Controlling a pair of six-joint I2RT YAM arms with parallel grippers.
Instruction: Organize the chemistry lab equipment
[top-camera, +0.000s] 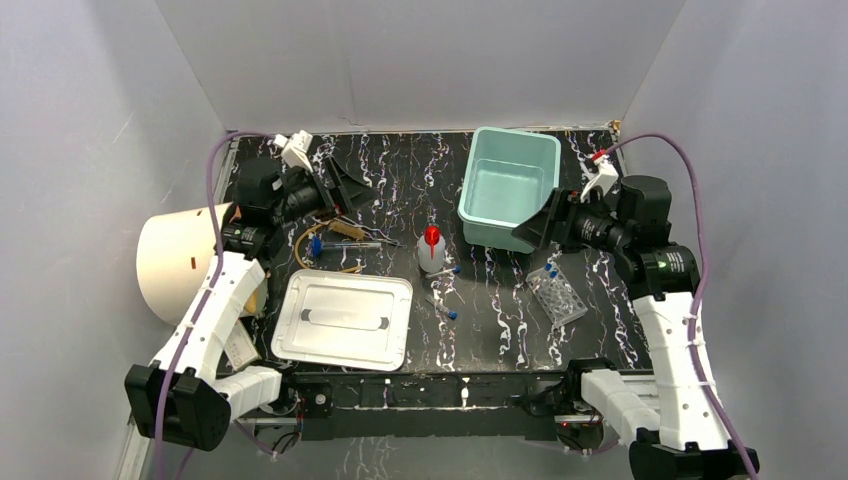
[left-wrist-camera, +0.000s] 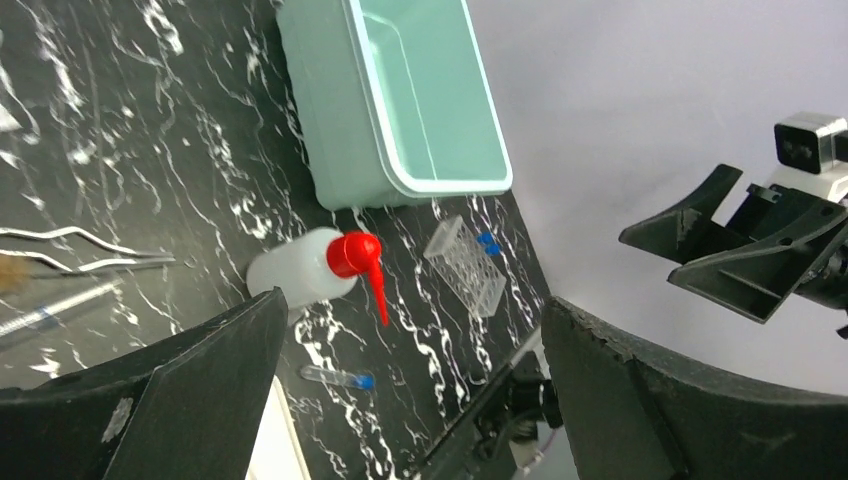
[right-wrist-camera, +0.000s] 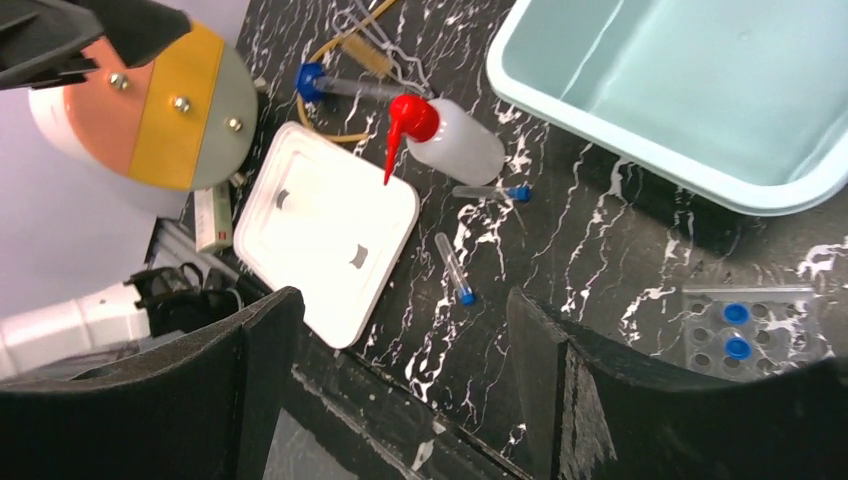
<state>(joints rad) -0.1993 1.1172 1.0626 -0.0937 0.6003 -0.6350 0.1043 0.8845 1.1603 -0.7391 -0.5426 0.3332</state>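
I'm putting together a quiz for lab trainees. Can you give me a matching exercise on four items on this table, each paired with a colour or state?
Things:
1 squeeze bottle
2 clear tube rack
3 green bin
4 white lid

Descriptions:
A lies flat, front left
B red cap
C empty
D holds two blue-capped tubes

Pairs: 1-B; 2-D; 3-C; 4-A

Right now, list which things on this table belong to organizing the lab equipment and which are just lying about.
Job: squeeze bottle, amber tubing, blue-capped tubes, metal tool, tube rack.
Lying about: cream cylinder, white card.
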